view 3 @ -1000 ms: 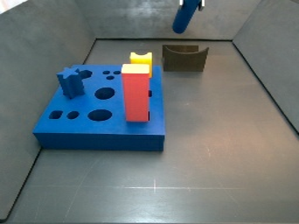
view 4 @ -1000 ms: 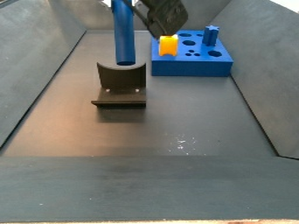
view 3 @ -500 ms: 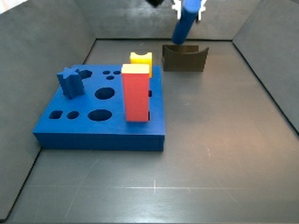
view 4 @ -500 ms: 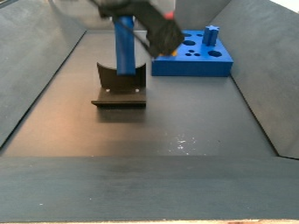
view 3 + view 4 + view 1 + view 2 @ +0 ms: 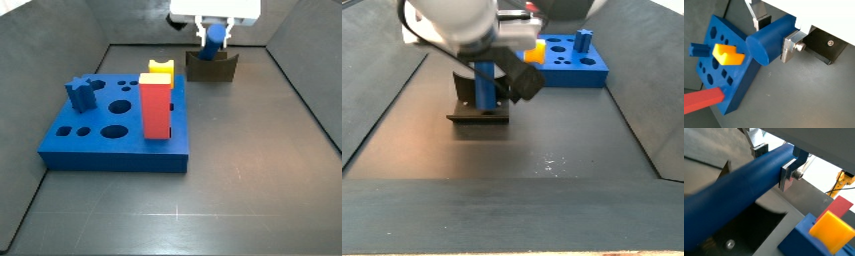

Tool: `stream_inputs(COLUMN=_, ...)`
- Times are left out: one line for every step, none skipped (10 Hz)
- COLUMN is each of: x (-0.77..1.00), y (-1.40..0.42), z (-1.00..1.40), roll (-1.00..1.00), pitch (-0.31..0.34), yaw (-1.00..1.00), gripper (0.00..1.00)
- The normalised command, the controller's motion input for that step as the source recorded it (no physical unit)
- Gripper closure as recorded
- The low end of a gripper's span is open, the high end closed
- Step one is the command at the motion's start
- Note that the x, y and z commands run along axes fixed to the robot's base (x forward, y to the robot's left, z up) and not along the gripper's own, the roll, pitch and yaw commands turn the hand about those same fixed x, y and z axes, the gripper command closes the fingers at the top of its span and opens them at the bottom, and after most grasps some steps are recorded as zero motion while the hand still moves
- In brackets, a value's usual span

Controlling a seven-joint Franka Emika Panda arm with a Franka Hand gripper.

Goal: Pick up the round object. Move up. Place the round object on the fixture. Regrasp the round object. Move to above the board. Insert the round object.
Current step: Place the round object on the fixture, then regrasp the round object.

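The round object is a long blue cylinder, seen end-on in one wrist view and along its length in a wrist view. My gripper is shut on it, silver fingers pressed on both sides. In a side view the gripper holds the cylinder at a slant at the dark fixture; whether its lower end rests in the notch I cannot tell. In a side view the cylinder is over the fixture, partly behind the gripper. The blue board lies to the left.
A tall red block, a yellow block and a short blue peg stand in the board. The board also shows in a side view and a wrist view. Grey walls enclose the floor.
My gripper has come down with the cylinder from high above to the fixture, and the arm has swung into both side views.
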Motion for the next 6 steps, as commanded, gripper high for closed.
stream_inputs(x=0.06, y=0.03, z=-0.23, roll=-0.06, pitch=-0.045, yaw=-0.03, gripper=1.00)
stream_inputs(x=0.00, y=0.00, z=0.00, roll=0.00, pitch=0.000, yaw=0.00, gripper=0.00)
stream_inputs(x=0.00, y=0.00, z=1.00, roll=-0.04, pitch=-0.023, yaw=0.06, gripper=0.00)
stream_inputs(x=0.00, y=0.00, z=1.00, roll=-0.03, pitch=-0.023, yaw=0.06, gripper=0.00)
stream_inputs(x=-0.02, y=0.01, z=1.00, roll=-0.01, pitch=-0.001, yaw=0.06, gripper=0.00)
stream_inputs(x=-0.02, y=0.00, z=1.00, roll=0.00, pitch=0.020, yaw=0.06, gripper=0.00)
